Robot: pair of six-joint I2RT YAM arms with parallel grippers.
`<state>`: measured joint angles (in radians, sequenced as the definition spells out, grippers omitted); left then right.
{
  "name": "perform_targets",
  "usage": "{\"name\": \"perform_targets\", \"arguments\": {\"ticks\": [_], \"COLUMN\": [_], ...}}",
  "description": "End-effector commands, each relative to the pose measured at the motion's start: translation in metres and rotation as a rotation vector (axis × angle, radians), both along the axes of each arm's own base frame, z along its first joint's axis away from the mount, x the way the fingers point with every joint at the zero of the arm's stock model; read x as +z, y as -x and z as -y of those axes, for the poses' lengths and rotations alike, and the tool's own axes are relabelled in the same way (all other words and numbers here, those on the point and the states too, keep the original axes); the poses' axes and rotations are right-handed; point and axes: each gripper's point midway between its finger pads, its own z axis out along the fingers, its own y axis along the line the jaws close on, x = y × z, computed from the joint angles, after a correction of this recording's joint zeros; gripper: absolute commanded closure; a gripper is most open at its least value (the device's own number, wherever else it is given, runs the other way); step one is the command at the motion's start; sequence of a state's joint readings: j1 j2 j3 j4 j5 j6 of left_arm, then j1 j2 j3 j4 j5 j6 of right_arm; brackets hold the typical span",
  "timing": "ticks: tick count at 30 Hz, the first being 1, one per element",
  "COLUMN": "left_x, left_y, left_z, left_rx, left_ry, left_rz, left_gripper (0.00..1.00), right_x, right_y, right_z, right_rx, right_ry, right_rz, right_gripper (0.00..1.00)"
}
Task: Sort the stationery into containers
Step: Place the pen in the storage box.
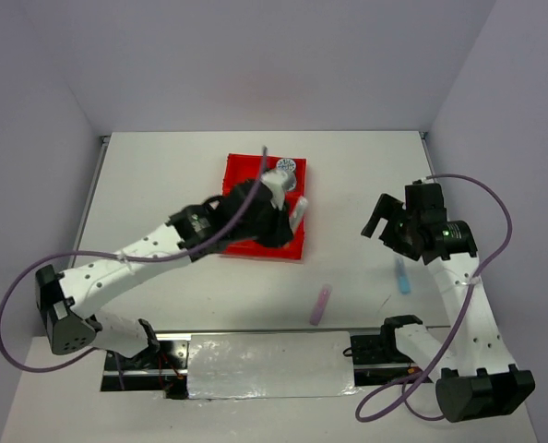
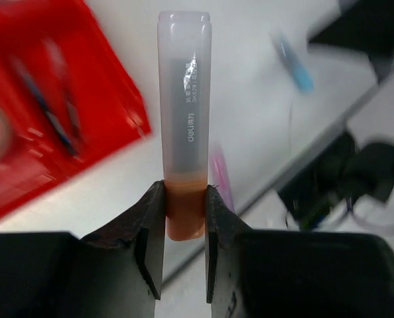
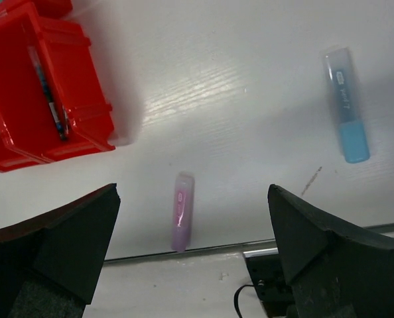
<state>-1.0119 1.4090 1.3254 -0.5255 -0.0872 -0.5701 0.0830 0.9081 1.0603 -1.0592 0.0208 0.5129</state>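
Above where the left fingers (image 2: 150, 225) clamp it, the orange highlighter (image 2: 184, 132) reads "deli".

Frosted, translucent plastic cap on the orange highlighter (image 2: 184, 119), smooth and faintly shiny, with printed lettering down one side. Matt black plastic on the left tool (image 2: 184, 191), slightly rough. Glossy bright-red moulded plastic for the tray (image 3: 89, 124). Smooth white table (image 3: 250, 66) with a soft sheen and faint streaky grain.

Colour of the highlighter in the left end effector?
Highlighter: orange body, frosted translucent cap. Best in the left wrist view.
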Motion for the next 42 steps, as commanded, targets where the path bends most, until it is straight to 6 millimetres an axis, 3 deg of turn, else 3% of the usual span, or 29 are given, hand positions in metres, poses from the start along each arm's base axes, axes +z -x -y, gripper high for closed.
{"name": "perform_targets", "arguments": {"ticks": [1, 2, 3, 4, 7, 8, 10, 11, 12, 13, 14, 15, 17, 21, 22, 25, 26, 28, 32, 34, 35, 36, 37, 38, 40, 41, 42], "left_x": [0.029, 0.031, 0.036, 0.037, 0.035, 0.014, 0.016, -0.011, -0.001, -0.011, -0.033, -0.03, -0.054, -0.07, -0.077, -0.08, -0.078, -0.069, -0.035, -0.018, -0.015, -0.006, -0.021, -0.025, -0.047, -0.052, -0.048], "left_y": [-0.057, -0.088, -0.109, -0.136, -0.196, -0.214, -0.246, -0.261, -0.275, -0.284, -0.293, -0.3, -0.307, -0.314, -0.316, -0.315, -0.313, -0.314, -0.301, -0.28, -0.262, -0.242, -0.226, -0.197, -0.146, -0.114, -0.092], "left_z": [-0.049, -0.077, -0.086, -0.112, -0.143, -0.142, -0.146, -0.143, -0.14, -0.144, -0.141, -0.139, -0.139, -0.137, -0.138, -0.137, -0.137, -0.136, -0.132, -0.123, -0.103, -0.099, -0.096, -0.069, -0.059, -0.037, -0.031], "left_rx": [0.202, 0.296, 0.33, 0.401, 0.453, 0.443, 0.458, 0.46, 0.472, 0.495, 0.491, 0.499, 0.51, 0.496, 0.502, 0.487, 0.485, 0.489, 0.469, 0.447, 0.406, 0.395, 0.401, 0.359, 0.305, 0.261, 0.227], "left_ry": [-0.037, -0.048, -0.047, -0.058, -0.142, -0.176, -0.17, -0.194, -0.162, -0.15, -0.161, -0.146, -0.166, -0.151, -0.159, -0.138, -0.133, -0.109, -0.055, -0.068, -0.083, -0.109, -0.177, -0.189, -0.216, -0.196, -0.164], "left_rz": [0.069, 0.072, 0.083, 0.088, 0.154, 0.132, 0.161, 0.111, 0.121, 0.086, 0.044, 0.048, 0.005, -0.02, -0.03, -0.045, -0.039, -0.009, 0.013, 0.018, 0.019, 0.028, 0.02, 0.011, -0.057, -0.084, -0.088], "left_gripper": [1.0, 1.0, 1.0, 1.0, 1.0, 1.0, 1.0, 1.0, 1.0, 1.0, 1.0, 0.96, 0.9, 0.81, 0.73, 0.48, 0.23, 0.02, 0.01, 0.01, 0.01, 0.01, 0.01, 0.01, 0.01, 0.01, 0.01], "right_x": [0.0, -0.009, -0.013, -0.018, -0.016, -0.015, -0.012, -0.013, -0.013, -0.013, -0.015, -0.015, -0.018, -0.021, -0.021, -0.019, -0.019, -0.017, -0.017, -0.021, -0.023, -0.025, -0.025, -0.024, -0.014, -0.008, -0.003], "right_y": [-0.021, -0.025, -0.026, -0.027, -0.03, -0.03, -0.029, -0.026, -0.024, -0.023, -0.019, -0.018, -0.013, -0.008, -0.007, -0.008, -0.01, -0.013, -0.018, -0.02, -0.02, -0.021, -0.021, -0.022, -0.022, -0.021, -0.019], "right_z": [-0.009, -0.006, -0.002, 0.001, 0.014, 0.018, 0.021, 0.022, 0.021, 0.021, 0.02, 0.018, 0.017, 0.015, 0.014, 0.01, 0.01, 0.01, 0.007, 0.01, 0.01, 0.016, 0.02, 0.022, 0.035, 0.04, 0.043], "right_rx": [0.025, 0.022, 0.014, 0.011, -0.024, -0.032, -0.037, -0.04, -0.034, -0.029, -0.024, -0.014, -0.005, 0.011, 0.016, 0.033, 0.036, 0.038, 0.046, 0.037, 0.029, 0.007, -0.012, -0.026, -0.095, -0.12, -0.135], "right_ry": [-0.053, -0.028, -0.011, 0.01, 0.073, 0.085, 0.091, 0.091, 0.083, 0.082, 0.077, 0.071, 0.07, 0.062, 0.056, 0.045, 0.044, 0.044, 0.03, 0.038, 0.037, 0.053, 0.057, 0.059, 0.059, 0.067, 0.07], "right_rz": [0.055, 0.04, 0.032, 0.021, 0.062, 0.073, 0.081, 0.073, 0.071, 0.067, 0.059, 0.057, 0.052, 0.054, 0.057, 0.065, 0.068, 0.076, 0.075, 0.065, 0.057, 0.046, 0.044, 0.05, 0.065, 0.083, 0.089], "right_gripper": [0.0, 0.0, 0.0, 0.0, 0.0, 0.0, 0.0, 0.0, 0.0, 0.0, 0.0, 0.0, 0.0, 0.0, 0.0, 0.0, 0.0, 0.0, 0.0, 0.0, 0.0, 0.0, 0.0, 0.0, 0.0, 0.0, 0.0]}}
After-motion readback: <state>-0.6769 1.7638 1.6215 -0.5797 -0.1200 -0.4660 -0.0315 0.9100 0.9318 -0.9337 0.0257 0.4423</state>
